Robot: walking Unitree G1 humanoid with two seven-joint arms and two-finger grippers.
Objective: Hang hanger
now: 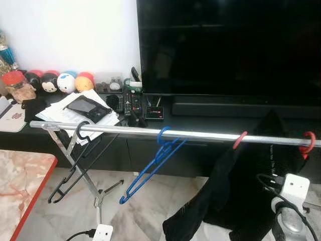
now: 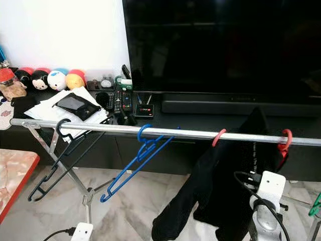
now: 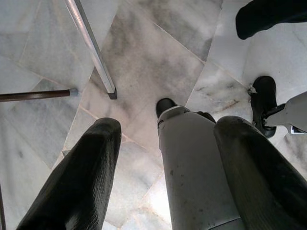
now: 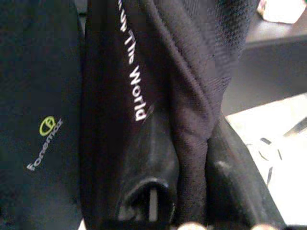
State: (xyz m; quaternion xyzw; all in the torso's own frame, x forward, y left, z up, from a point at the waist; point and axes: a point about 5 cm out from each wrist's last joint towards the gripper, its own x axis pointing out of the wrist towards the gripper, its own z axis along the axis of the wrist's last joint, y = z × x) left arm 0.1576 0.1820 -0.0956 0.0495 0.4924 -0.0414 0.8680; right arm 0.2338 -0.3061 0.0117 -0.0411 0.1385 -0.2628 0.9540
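Jaws of the right gripper (image 4: 184,191) are pinched on a fold of black garment (image 1: 235,191), the cloth running up between the two fingers (image 4: 148,167) in the right wrist view, printed white lettering just beside them. That garment hangs on a red hanger (image 1: 239,140) whose hook is at the silver rail (image 1: 200,134) but not yet hung over it, with another red hanger's hook at the rail further left. A blue hanger (image 1: 153,168) and a black hanger (image 1: 75,155) hang on the same rail to the left, well apart from the garment.

To finish well, I judge the hook should be checked as fully seated over the rail before the cloth is let go, and the release should be gentle, without dragging the fabric sideways, which could tip the hanger or slide it along the rail.

Right arm (image 1: 291,201) sits low at the right, below the rail, its wrist close against the garment. Left gripper (image 3: 165,167) points down at the marble floor (image 3: 144,57), its jaws spread and holding nothing, a leg of the rack (image 3: 91,48) nearby.
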